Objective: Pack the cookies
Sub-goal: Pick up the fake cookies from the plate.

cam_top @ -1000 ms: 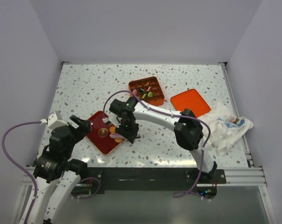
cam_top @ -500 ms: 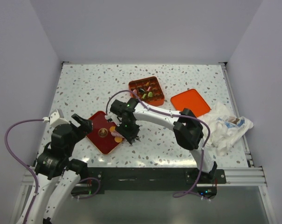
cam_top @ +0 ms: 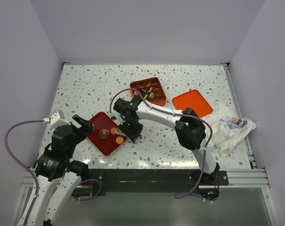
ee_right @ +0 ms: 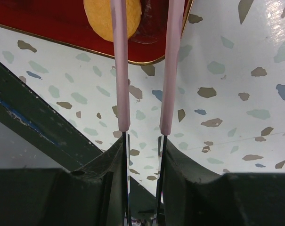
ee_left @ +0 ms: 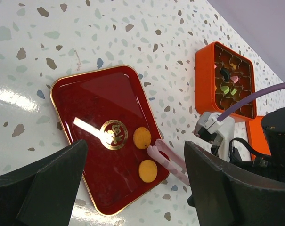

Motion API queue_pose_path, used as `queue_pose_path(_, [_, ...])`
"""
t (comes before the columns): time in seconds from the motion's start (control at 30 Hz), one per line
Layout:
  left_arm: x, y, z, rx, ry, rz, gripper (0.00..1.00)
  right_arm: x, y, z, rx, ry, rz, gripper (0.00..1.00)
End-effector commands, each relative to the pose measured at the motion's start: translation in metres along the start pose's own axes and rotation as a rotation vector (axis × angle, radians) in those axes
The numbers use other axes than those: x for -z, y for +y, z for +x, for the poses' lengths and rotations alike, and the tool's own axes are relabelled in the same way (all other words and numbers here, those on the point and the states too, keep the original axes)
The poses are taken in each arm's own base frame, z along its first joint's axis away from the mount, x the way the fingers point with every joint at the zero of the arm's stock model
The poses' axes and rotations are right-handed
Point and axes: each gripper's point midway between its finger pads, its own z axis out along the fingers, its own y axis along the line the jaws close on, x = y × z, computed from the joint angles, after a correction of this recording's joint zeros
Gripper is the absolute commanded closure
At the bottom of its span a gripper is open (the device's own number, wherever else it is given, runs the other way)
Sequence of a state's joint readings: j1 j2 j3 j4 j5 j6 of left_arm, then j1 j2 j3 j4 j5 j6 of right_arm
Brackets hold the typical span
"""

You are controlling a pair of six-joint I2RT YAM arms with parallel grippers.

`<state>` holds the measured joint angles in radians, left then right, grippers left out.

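Note:
Two orange cookies (ee_left: 142, 137) (ee_left: 148, 170) lie flat on a red tray (ee_left: 85, 103), near its right edge; the top view shows them too (cam_top: 113, 130) (cam_top: 119, 140). My right gripper (cam_top: 132, 130) is shut on pink-tipped tongs (ee_left: 169, 157). The tongs' arms (ee_right: 120, 70) stand apart and reach over the tray's edge beside the cookies. Nothing sits between their tips. One arm crosses in front of a cookie (ee_right: 104, 21) in the right wrist view. My left gripper (ee_left: 135, 147) hovers open above the tray, holding nothing. More cookies lie in an orange box (cam_top: 148, 91).
An orange lid (cam_top: 192, 103) lies right of the box. A crumpled white bag (cam_top: 229, 127) sits at the table's right edge. The dark front rail (ee_right: 34, 127) runs close in front of the tongs. The red tray (cam_top: 99, 139) stands between the two arms.
The tongs' arms have spread wider, and the right gripper has drawn back slightly right from the tray. The left arm has shifted a little and then held.

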<state>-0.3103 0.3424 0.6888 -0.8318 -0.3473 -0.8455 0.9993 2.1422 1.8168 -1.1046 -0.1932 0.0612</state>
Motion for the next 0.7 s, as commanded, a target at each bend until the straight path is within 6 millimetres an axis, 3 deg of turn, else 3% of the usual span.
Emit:
queue_pose_path(0.0, [-0.0001,-0.0041,-0.0039,-0.003,-0.021,0.023,0.11,0.0002,0.0009,-0.0058,-0.014,-0.02,-0.006,0.68])
queue_pose_path(0.67, [-0.0008,-0.0042,-0.0036,-0.004,-0.019,0.021,0.12,-0.0086,0.0003,-0.0076,-0.019,-0.002,-0.014,0.62])
